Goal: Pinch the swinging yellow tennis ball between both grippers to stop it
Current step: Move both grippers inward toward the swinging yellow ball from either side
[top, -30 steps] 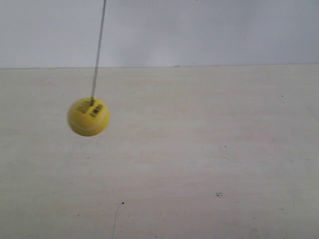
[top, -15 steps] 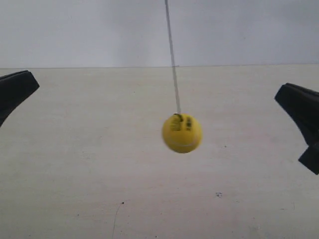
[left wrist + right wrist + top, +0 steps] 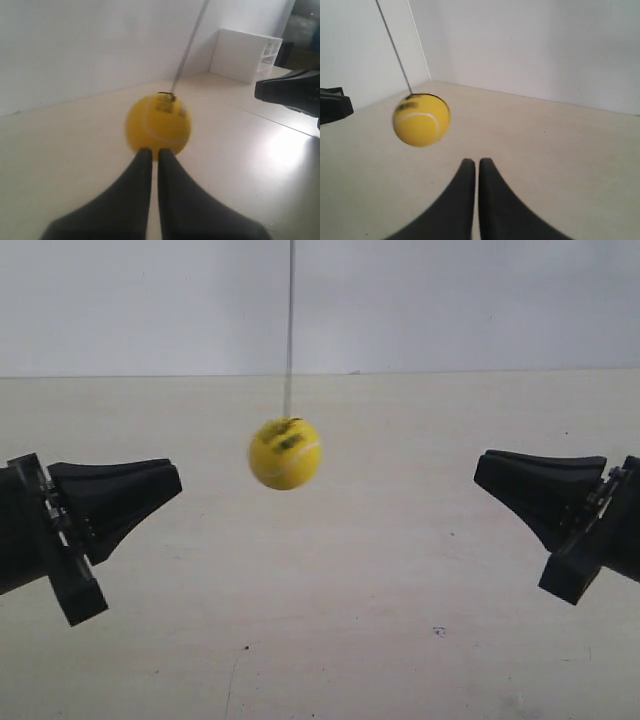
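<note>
The yellow tennis ball (image 3: 285, 453) hangs tied-end up on a near-vertical string (image 3: 290, 320); left pincer (image 3: 154, 151) and right pincer (image 3: 476, 162), jaws together, face it.

Light: bright, soft and even across all views.
Glare: pale sheen on the bench (image 3: 287, 145) in the left wrist view.
Shadows: too faint to trace.
Blur: yellow tennis ball (image 3: 285, 453) smeared in every view, print unreadable.
Focus: jaws soft-edged close to both wrist lenses.
</note>
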`<state>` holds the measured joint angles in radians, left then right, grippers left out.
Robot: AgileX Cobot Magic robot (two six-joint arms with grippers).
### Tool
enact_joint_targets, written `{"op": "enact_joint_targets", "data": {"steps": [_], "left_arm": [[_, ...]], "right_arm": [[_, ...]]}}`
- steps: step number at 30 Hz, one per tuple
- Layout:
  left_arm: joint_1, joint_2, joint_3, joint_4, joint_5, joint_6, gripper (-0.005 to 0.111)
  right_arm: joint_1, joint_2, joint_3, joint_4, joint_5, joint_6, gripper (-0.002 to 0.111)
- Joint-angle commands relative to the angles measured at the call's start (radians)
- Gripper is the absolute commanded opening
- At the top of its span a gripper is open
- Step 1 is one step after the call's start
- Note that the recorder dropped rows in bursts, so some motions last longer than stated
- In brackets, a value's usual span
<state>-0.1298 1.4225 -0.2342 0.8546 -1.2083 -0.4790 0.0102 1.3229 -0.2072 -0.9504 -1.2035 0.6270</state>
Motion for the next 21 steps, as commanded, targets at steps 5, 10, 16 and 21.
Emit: {"op": "enact_joint_targets", "data": {"steps": [5, 10, 16, 21], "left_arm": [[-0.108, 0.142, -0.127, -0.031, -0.013, 0.039, 0.005], [-0.112, 0.151, -0.127, -0.087, -0.013, 0.091, 0.005], [-0.201, 0.210, -0.153, -0.080, -0.013, 0.153, 0.005], [-0.208, 0.219, -0.159, -0.080, -0.013, 0.162, 0.005]], "right_arm": [[0.002, 0.004, -0.004, -0.032, -0.018, -0.028, 0.000], [0.002, 0.004, -0.004, -0.013, -0.018, -0.062, 0.000], [0.288, 0.004, -0.103, 0.050, 0.199, -0.104, 0.000], [0.371, 0.004, -0.106, 0.057, 0.201, -0.115, 0.000]]}}
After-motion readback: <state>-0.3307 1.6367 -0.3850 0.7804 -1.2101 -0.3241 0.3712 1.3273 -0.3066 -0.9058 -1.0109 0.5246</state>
